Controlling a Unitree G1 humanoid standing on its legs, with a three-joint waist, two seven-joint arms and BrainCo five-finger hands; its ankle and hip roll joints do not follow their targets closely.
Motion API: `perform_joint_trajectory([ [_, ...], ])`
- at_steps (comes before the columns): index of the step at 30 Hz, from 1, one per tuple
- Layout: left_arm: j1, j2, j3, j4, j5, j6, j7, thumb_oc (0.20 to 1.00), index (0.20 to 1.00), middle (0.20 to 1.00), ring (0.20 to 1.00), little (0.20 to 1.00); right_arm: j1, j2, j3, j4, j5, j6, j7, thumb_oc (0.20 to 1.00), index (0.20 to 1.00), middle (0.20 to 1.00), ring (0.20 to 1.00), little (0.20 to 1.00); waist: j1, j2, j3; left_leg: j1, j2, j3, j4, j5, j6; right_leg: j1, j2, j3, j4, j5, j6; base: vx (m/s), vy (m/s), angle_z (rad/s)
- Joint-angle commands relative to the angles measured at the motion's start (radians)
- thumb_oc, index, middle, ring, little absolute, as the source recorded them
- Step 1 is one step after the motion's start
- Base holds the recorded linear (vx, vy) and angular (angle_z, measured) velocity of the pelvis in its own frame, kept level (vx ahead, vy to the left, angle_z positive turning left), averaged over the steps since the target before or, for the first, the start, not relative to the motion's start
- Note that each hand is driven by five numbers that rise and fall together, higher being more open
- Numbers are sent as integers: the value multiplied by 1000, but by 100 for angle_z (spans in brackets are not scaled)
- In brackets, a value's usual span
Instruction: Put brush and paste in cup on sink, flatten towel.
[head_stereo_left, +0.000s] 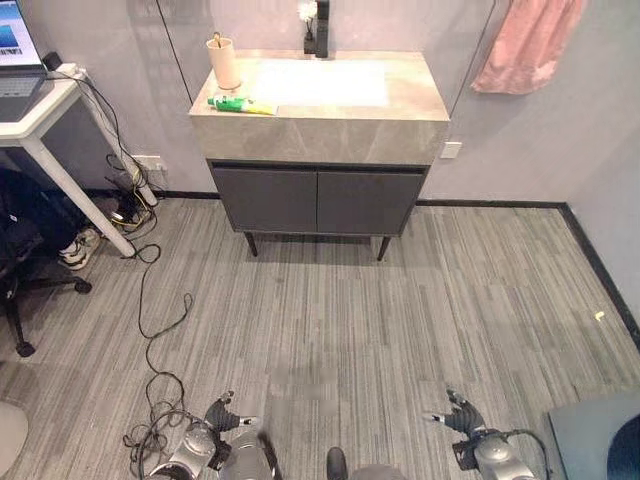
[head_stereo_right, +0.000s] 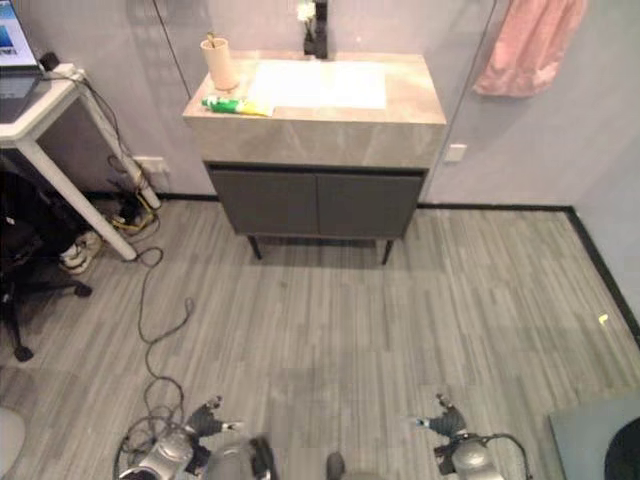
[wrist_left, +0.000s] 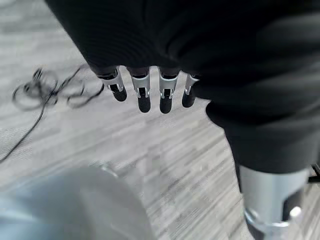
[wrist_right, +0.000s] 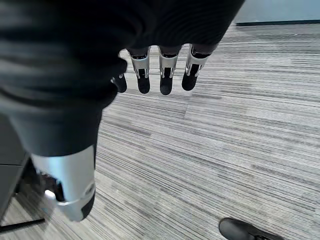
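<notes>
- Writing on the paste tube (head_stereo_left: 241, 104) is too small for you to read, and you'll find no other legible label; the tube is green and yellow.
- Paste lies flat at the front left corner of the sink counter (head_stereo_left: 410, 118), along its front edge; the cup (head_stereo_left: 224, 62) stands upright just behind it at the left edge, with something thin poking out of its top; you cannot tell what that is.
- Basin (head_stereo_left: 322, 82) takes the middle of the counter; the black tap (head_stereo_left: 317, 28) stands at the back edge.
- Towel (head_stereo_left: 528, 42), pink, hangs bunched on the wall to the right of the sink, above the counter's level.
- Your left hand (head_stereo_left: 224, 417) hangs low over the grey floor (head_stereo_left: 330, 310), well apart from the sink; its fingers (wrist_left: 143, 92) point forward and down, relaxed, holding nothing.
- Your right hand (head_stereo_left: 462, 414) hangs low on the other side, equally far from the paste, cup and towel; its fingers (wrist_right: 166, 75) are straight and empty.
- White desk (head_stereo_left: 40, 115) with a laptop (head_stereo_left: 18, 62) stands left of the sink.
</notes>
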Motion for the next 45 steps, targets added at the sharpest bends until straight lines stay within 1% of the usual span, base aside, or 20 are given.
perform_joint_trajectory([
  [1, 18, -10, -17, 26, -1, -20, 32, 1000, 1000, 1000, 1000, 1000, 14, -27, 16, -6, -40, -21, -8, 1000, 1000, 1000, 1000, 1000, 45, 32, -26, 52, -16, -128, -266, 169, -13, -57, -8, 20, 98, -5, 137, 707, 237, -39],
  [5, 50, -8, -3, 44, 4, -17, 22, 1000, 1000, 1000, 1000, 1000, 4, -10, 40, -4, -54, -14, 8, 1000, 1000, 1000, 1000, 1000, 70, 43, -45, 56, -9, -127, -266, 185, -5, -4, -9, 70, 107, -51, 143, 431, 198, -50],
  [7, 57, -13, -21, 45, 21, -19, 22, 1000, 1000, 1000, 1000, 1000, -12, 4, 57, 9, -59, -15, 10, 1000, 1000, 1000, 1000, 1000, 95, 51, -57, 48, -39, -172, -238, 216, -1, 29, -28, 89, 121, -75, 151, 363, 280, -100],
  [9, 56, -12, -29, 47, 29, -19, 24, 1000, 1000, 1000, 1000, 1000, -22, 19, 56, 8, -60, -10, 11, 1000, 1000, 1000, 1000, 1000, 102, 45, -67, 30, -68, -159, -181, 180, 19, 41, -74, 99, 152, -76, 172, 371, 347, -62],
  [10, 57, -8, -30, 39, 29, -20, 23, 1000, 1000, 1000, 1000, 1000, -23, 28, 51, 3, -51, -12, 12, 1000, 1000, 1000, 1000, 1000, 104, 40, -73, 32, -81, -145, -160, 159, 32, 23, -91, 110, 188, -53, 180, 347, 388, -22],
  [11, 61, 0, -32, 20, 25, -21, 24, 1000, 1000, 1000, 1000, 1000, -29, 42, 56, -28, -39, -11, 18, 1000, 1000, 1000, 1000, 1000, 105, 37, -66, 62, -100, -120, -156, 130, 59, -39, -119, 109, 308, 42, 206, 243, 283, -21],
  [12, 61, 0, -32, 20, 25, -21, 24, 1000, 1000, 1000, 1000, 1000, -29, 42, 56, -28, -39, -11, 18, 1000, 1000, 1000, 1000, 1000, 107, 39, -68, 59, -96, -119, -155, 131, 59, -43, -116, 112, 308, 45, 205, 295, 379, -32],
  [13, 57, 6, -43, -3, 26, -24, 22, 1000, 1000, 1000, 1000, 1000, -36, 41, 70, -61, -50, -15, 21, 1000, 1000, 1000, 1000, 1000, 105, 49, -54, 104, -110, -96, -174, 114, 78, -108, -128, 101, 438, 168, 226, 146, 205, -38],
  [17, 42, 28, -99, -63, 89, -29, 31, 1000, 1000, 1000, 1000, 1000, -40, 30, 47, -106, -31, -16, 6, 1000, 1000, 1000, 1000, 1000, 77, 79, -5, 187, -119, -64, -214, 87, 100, -196, -149, 11, 600, 194, 217, 152, 302, -13],
  [18, 37, 37, -117, -92, 110, -34, 38, 1000, 1000, 1000, 1000, 1000, -39, 31, 30, -110, -1, -21, 6, 1000, 1000, 1000, 1000, 1000, 57, 84, 3, 208, -120, -66, -225, 79, 101, -226, -113, 9, 634, 163, 214, 227, 308, -5],
  [21, 30, 45, -111, -90, 100, -33, 38, 1000, 1000, 1000, 1000, 1000, -38, 35, 25, -91, 19, -28, 7, 1000, 1000, 1000, 1000, 1000, 51, 85, 14, 232, -122, -52, -230, 68, 101, -281, -76, -19, 604, 120, 215, 143, 105, -19],
  [22, 35, 42, -110, -95, 91, -33, 33, 1000, 1000, 1000, 1000, 1000, -35, 31, 29, -78, 7, -27, 6, 1000, 1000, 1000, 1000, 1000, 61, 82, 4, 255, -123, -37, -237, 56, 90, -274, -102, -111, 485, 63, 203, 315, 30, -7],
  [24, 29, 35, -114, -92, 89, -34, 31, 1000, 1000, 1000, 1000, 1000, -37, 31, 30, -66, 13, -25, 4, 1000, 1000, 1000, 1000, 1000, 54, 77, 5, 287, -123, -37, -245, 36, 80, -299, -85, -129, 370, 40, 199, 323, -18, -22],
  [29, 18, 17, -108, -57, 106, -30, 29, 1000, 1000, 1000, 1000, 1000, -54, 34, 35, -108, 57, -13, 28, 1000, 1000, 1000, 1000, 1000, 32, 61, 14, 377, -129, -57, -260, -23, 60, -382, -130, -85, 161, 164, 232, 250, -86, -8],
  [30, 18, 17, -108, -57, 106, -30, 29, 1000, 1000, 1000, 1000, 1000, -54, 33, 35, -108, 57, -13, 28, 1000, 1000, 1000, 1000, 1000, 32, 62, 15, 377, -129, -57, -260, -23, 60, -381, -130, -85, 161, 164, 232, 470, -200, 22],
  [31, 25, 9, -95, -35, 108, -28, 21, 1000, 1000, 1000, 1000, 1000, -34, 25, 35, -167, 56, -11, 44, 1000, 1000, 1000, 1000, 1000, 12, 50, 11, 433, -131, -87, -259, -63, 44, -393, -133, -9, 121, 191, 242, 364, -162, 31],
  [34, 24, -1, -91, -6, 106, -26, 25, 1000, 1000, 1000, 1000, 1000, -28, 28, 40, -144, 56, -12, 41, 1000, 1000, 1000, 1000, 1000, 7, 48, 1, 454, -110, -97, -236, -80, 30, -372, -117, 4, 131, 191, 226, 397, -221, 45],
  [37, 22, -16, -85, -2, 80, -20, 17, 1000, 1000, 1000, 1000, 1000, -30, 15, 48, -98, 36, -10, 39, 1000, 1000, 1000, 1000, 1000, 11, 64, -11, 417, -70, -137, -81, -41, 3, -332, -80, -19, 142, 158, 187, 249, -191, 32],
  [40, 2, -22, -84, -2, 70, -9, 17, 1000, 1000, 1000, 1000, 1000, -42, -2, 48, -56, 10, -9, 29, 1000, 1000, 1000, 1000, 1000, 18, 56, 3, 298, -21, -141, 203, 68, -34, -265, -72, -65, 135, 123, 141, 237, -254, 22],
  [45, -3, -21, -86, -14, 54, -8, 31, 1000, 1000, 1000, 1000, 1000, -34, -12, 33, -51, 27, -3, 15, 1000, 1000, 1000, 1000, 1000, 25, 39, 8, 188, -3, -27, 217, 61, -14, -200, -89, -101, 142, 63, 124, 234, -95, 31],
])
